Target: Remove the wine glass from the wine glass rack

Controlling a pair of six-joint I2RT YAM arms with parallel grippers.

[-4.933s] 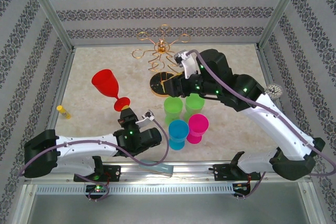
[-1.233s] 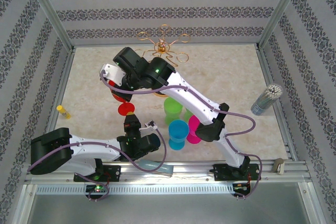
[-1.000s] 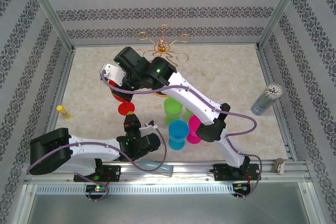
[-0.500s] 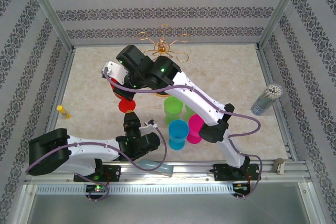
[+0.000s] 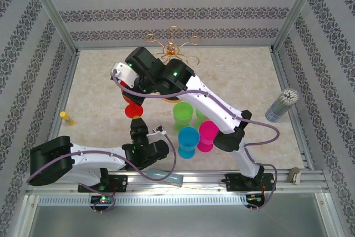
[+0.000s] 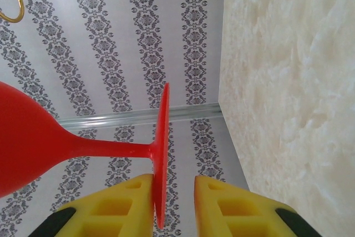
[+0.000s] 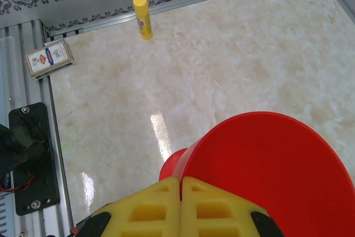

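One wine glass [image 5: 133,110]: red, bowl up, held clear of the wine glass rack [image 5: 170,51], to its left and nearer the arm bases.
Handling: judged to be light, stiff, glossy plastic. Slipping is likely on the smooth wall, so the stem or foot is favoured.
Right gripper [image 7: 180,180]: closed on the bowl rim.
Left gripper [image 6: 173,180]: parted a little, with the foot between the fingers, not pinched.
Cups: two green cups [image 5: 182,116], blue cup [image 5: 188,140] and pink cup [image 5: 209,134], set nearer than the rack. Nothing is seen inside them.
Tin [image 5: 282,104]: far right of the rack, filled with pale sticks.
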